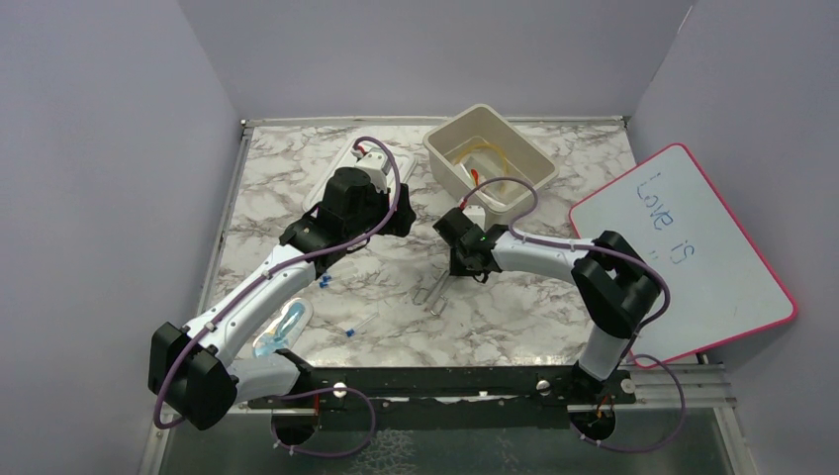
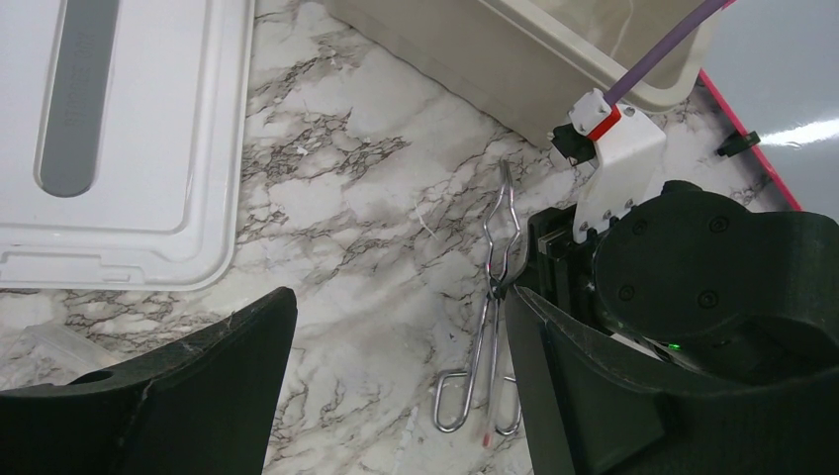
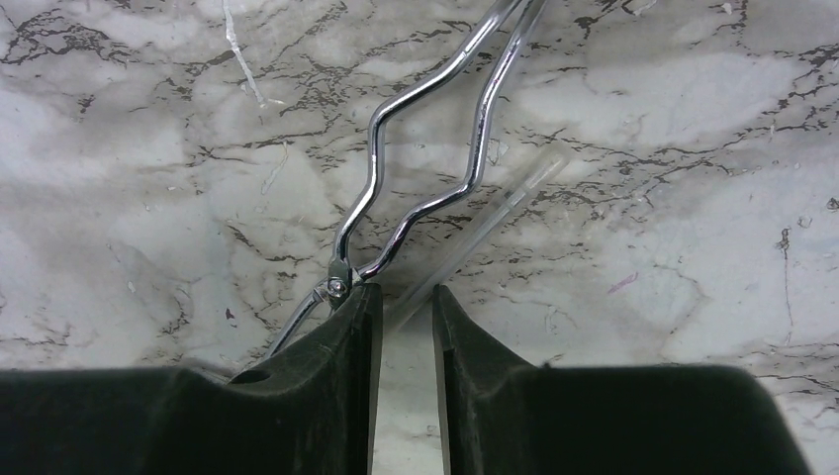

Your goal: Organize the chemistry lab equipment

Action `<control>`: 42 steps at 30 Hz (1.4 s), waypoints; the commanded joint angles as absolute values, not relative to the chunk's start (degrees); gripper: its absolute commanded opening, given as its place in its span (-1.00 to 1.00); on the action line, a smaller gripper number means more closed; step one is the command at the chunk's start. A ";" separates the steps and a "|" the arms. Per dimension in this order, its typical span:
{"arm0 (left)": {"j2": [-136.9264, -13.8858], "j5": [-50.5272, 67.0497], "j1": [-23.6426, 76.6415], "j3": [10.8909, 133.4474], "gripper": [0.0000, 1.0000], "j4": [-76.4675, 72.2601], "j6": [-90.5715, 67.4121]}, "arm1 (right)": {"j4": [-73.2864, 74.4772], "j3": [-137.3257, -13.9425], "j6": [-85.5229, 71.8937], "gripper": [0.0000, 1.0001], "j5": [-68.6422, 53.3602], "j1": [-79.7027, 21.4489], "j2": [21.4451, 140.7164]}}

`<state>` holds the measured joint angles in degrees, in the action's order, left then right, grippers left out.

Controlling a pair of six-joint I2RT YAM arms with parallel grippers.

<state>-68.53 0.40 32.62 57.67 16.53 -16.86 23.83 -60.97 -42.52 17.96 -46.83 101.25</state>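
Thin metal tongs (image 1: 433,293) (image 2: 495,297) (image 3: 425,168) lie flat on the marble table. A thin clear tube (image 3: 495,213) with a red end (image 2: 488,432) lies alongside them. My right gripper (image 1: 456,269) (image 3: 406,297) points down just over the tongs' pivot. Its jaws stand a narrow gap apart, with bare marble between them and the tube crossing the gap's mouth. My left gripper (image 1: 394,216) (image 2: 396,386) hovers wide open and holds nothing, left of the tongs. Amber tubing (image 1: 492,154) lies in the cream bin (image 1: 534,158).
A white lid (image 1: 341,170) (image 2: 119,139) lies at the back left, partly under my left arm. A clear packet (image 1: 282,328) and tiny blue-capped pieces (image 1: 324,282) sit near the left arm's base. The pink-edged whiteboard (image 1: 683,257) lies at the right.
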 commanded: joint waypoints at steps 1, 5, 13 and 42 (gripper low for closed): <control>-67.42 -0.14 32.26 57.22 0.60 16.32 -16.44 | 27.41 -60.14 -41.49 -0.45 19.24 -47.22 101.85; -67.43 -0.09 32.24 57.22 0.60 16.35 -16.46 | 28.30 -59.89 -39.61 -0.54 19.29 -47.25 100.73; -67.09 -0.13 32.17 57.13 0.59 16.35 -16.48 | 28.54 -59.27 -39.09 -0.87 18.14 -47.26 100.28; -65.96 -0.19 32.16 56.69 0.60 16.18 -16.70 | 26.24 -56.39 -53.56 -0.99 19.70 -46.26 84.92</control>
